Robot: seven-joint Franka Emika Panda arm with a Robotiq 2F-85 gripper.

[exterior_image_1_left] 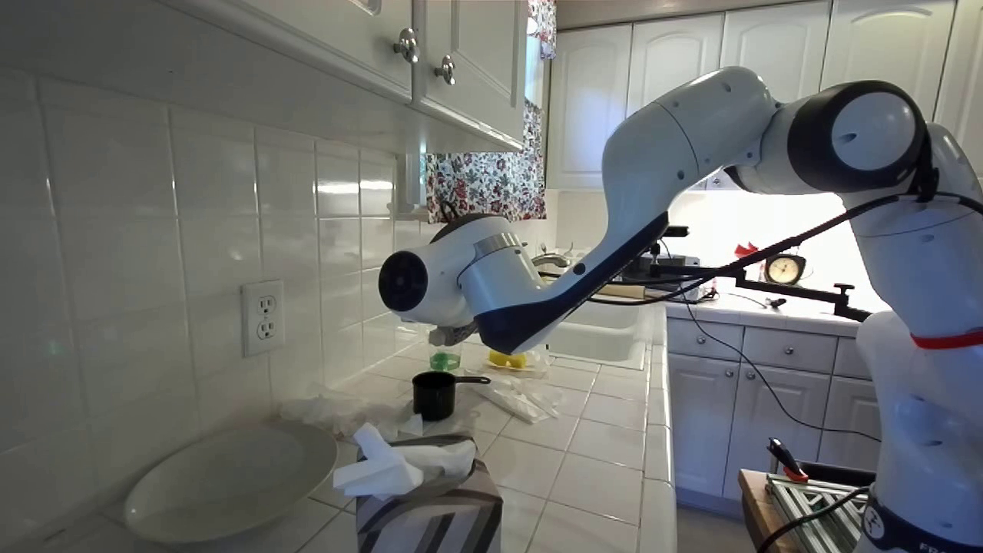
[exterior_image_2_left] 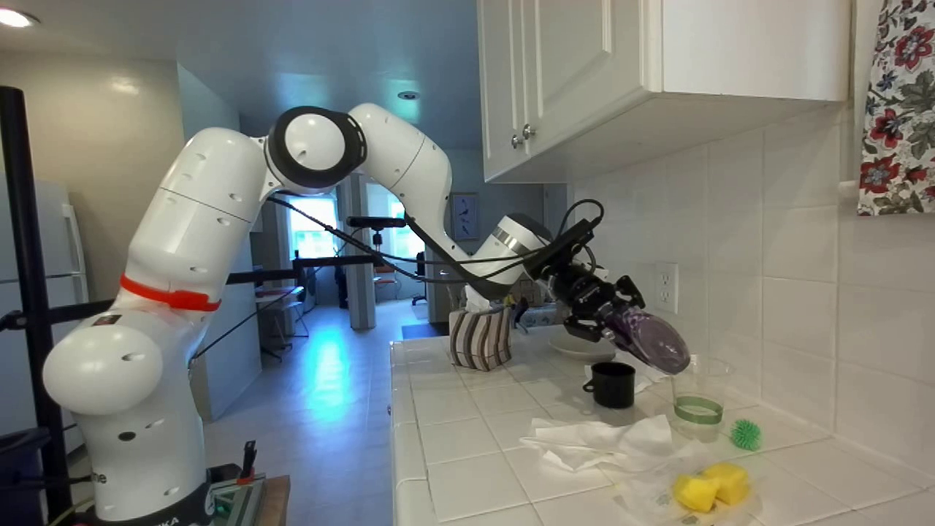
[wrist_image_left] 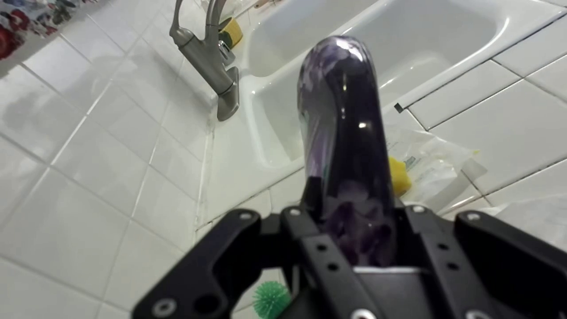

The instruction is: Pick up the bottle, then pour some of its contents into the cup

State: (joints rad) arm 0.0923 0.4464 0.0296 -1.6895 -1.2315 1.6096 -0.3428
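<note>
My gripper (exterior_image_2_left: 608,313) is shut on the bottle (exterior_image_2_left: 654,340), a translucent purple one, and holds it in the air above the counter. The bottle is strongly tilted, with its wide rounded end down and away from the gripper. In the wrist view the gripper's fingers (wrist_image_left: 353,208) lie on both sides of the bottle (wrist_image_left: 347,119). The short black cup (exterior_image_2_left: 613,386) stands upright on the counter, below the gripper and bottle. It also shows, with its handle, in an exterior view (exterior_image_1_left: 435,397). There the arm hides the gripper and most or all of the bottle. The wrist view does not show the cup.
A clear glass (exterior_image_2_left: 699,420) with a green band stands near the bottle's low end. A green spiky ball (exterior_image_2_left: 746,435), yellow pieces (exterior_image_2_left: 712,487) and crumpled white paper (exterior_image_2_left: 606,442) lie nearby. A tissue box (exterior_image_1_left: 430,499), white plate (exterior_image_1_left: 230,484), tiled wall and overhead cabinets surround the counter.
</note>
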